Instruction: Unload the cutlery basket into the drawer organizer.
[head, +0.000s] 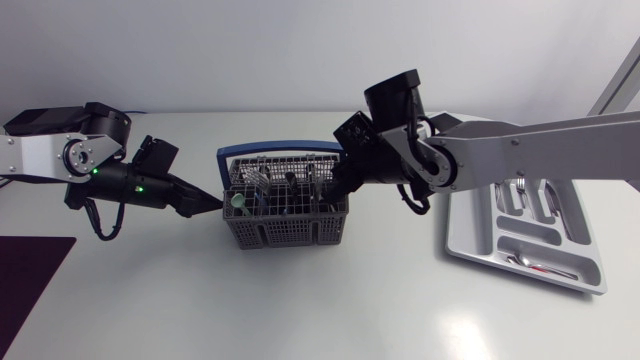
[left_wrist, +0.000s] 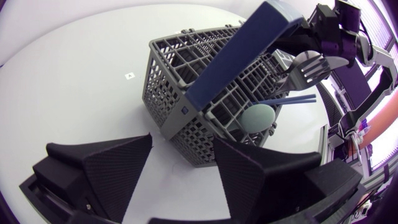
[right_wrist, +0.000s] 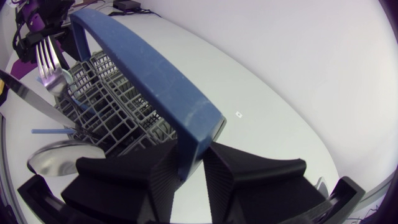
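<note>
Table (head: 300, 310): white, smooth top, evenly lit, faint glare patches. Dark mat (head: 30, 295): left front corner. Small marker (left_wrist: 129, 76): on bare top.

At the head view's left, the left arm (head: 40, 150) shows a white link, a round black joint, two green lights (head: 140, 187) and a looping black cable (head: 102, 236). The right arm (head: 540, 150) is long, silver-grey and black-jointed, with matte black wedge fingers (right_wrist: 118, 180).

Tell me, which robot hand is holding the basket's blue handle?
The right gripper: the blue handle sits pinched between its two fingers. The left gripper is open, fingers spread, with the grey basket ahead of it, holding nothing.
</note>
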